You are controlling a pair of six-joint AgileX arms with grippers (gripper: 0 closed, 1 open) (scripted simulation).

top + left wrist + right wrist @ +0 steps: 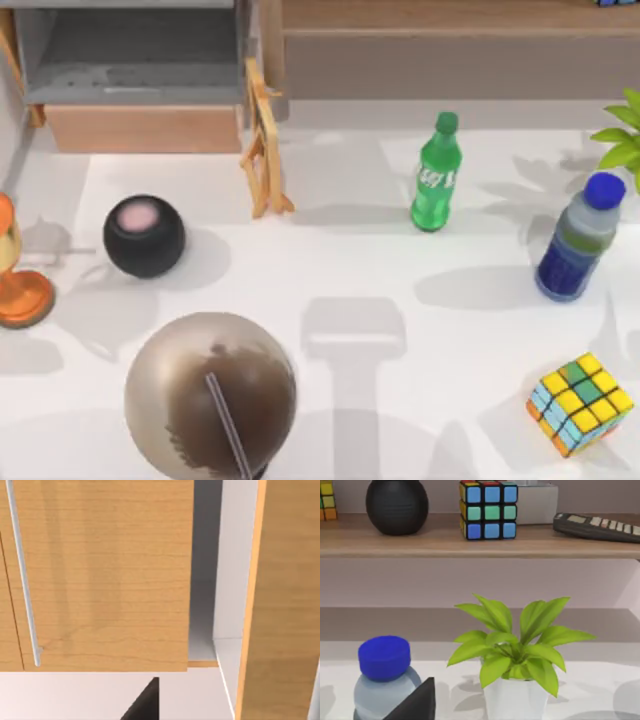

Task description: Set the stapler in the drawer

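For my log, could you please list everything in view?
drawer: one, grey inside, wood front, top left
shelf: one, wooden, top right
stand: one, wooden, beside drawer
green bottle: one, green, centre
blue bottle: one, blue, right
table cube: one, multicoloured, bottom right
shelf cubes: two, multicoloured, on shelf
speaker: one, black, left
vase: one, black, on shelf
plant: one, green, right edge
goblet: one, orange, left edge
bowl: one, brownish, bottom left
left hand: one, dark, facing wood panel
right hand: one, dark, beside blue bottle
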